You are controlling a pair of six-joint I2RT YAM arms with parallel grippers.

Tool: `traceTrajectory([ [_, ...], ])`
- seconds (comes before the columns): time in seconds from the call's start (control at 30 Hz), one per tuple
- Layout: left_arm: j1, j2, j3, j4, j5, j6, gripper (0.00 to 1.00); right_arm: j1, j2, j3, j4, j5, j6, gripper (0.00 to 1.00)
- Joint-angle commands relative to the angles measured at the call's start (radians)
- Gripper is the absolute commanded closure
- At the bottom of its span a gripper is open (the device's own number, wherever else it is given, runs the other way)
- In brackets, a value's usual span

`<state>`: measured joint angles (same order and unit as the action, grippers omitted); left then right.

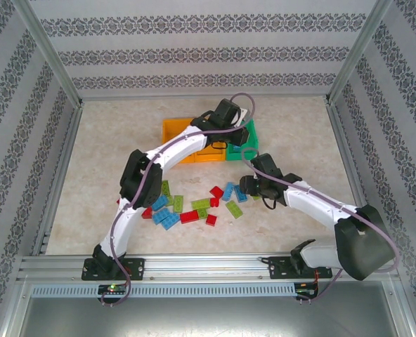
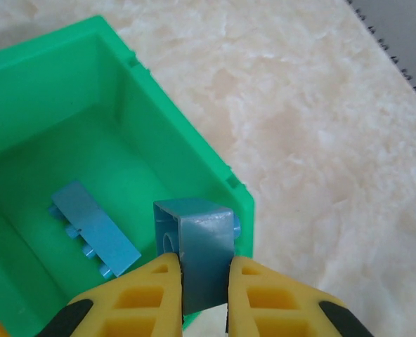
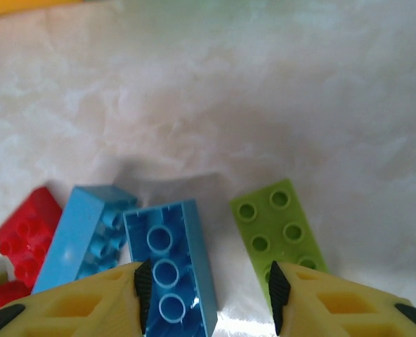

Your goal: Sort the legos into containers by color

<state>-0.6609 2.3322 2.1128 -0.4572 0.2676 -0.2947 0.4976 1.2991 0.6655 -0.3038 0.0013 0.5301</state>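
Observation:
My left gripper (image 2: 204,281) is shut on a blue brick (image 2: 201,242), held over the near corner of the green bin (image 2: 194,151). Another blue brick (image 2: 95,230) lies flat inside that bin. In the top view the left gripper (image 1: 229,114) hangs over the row of containers, two orange (image 1: 174,130) and one green (image 1: 250,133). My right gripper (image 3: 208,295) is open, low over the table, with an upturned blue brick (image 3: 169,267) between its fingers. A light green brick (image 3: 278,221) lies by the right finger. The loose legos (image 1: 194,205) lie scattered in front of the bins.
A second blue brick (image 3: 81,235) on its side and a red brick (image 3: 25,228) lie left of the right gripper. Metal frame rails (image 1: 60,168) and patterned walls close in the marbled table. The right gripper (image 1: 246,187) sits at the pile's right end.

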Motion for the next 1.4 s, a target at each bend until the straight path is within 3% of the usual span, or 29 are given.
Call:
traceTrajectory([
  [0.0, 0.006, 0.043, 0.086, -0.068, -0.027, -0.07, 0.83, 0.026, -0.026, -0.041, 0.008, 0.037, 0.044, 0.47],
  [0.13, 0.009, 0.073, 0.108, -0.043, -0.023, -0.111, 0.78, 0.057, -0.015, -0.056, 0.027, 0.038, 0.069, 0.43],
  [0.43, 0.009, 0.049, 0.09, -0.077, -0.025, -0.132, 0.43, 0.12, 0.057, -0.025, 0.019, 0.053, 0.061, 0.39],
  [0.83, 0.009, -0.098, -0.102, 0.041, 0.033, -0.21, 0.35, 0.147, 0.187, 0.064, -0.022, 0.076, 0.009, 0.45],
  [1.13, 0.018, -0.204, -0.238, 0.098, 0.011, -0.21, 0.25, 0.149, 0.218, 0.083, -0.047, 0.105, -0.001, 0.62],
  [1.37, 0.04, -0.321, -0.357, 0.115, -0.036, -0.19, 0.23, 0.151, 0.165, 0.084, -0.054, 0.11, 0.001, 0.72],
])
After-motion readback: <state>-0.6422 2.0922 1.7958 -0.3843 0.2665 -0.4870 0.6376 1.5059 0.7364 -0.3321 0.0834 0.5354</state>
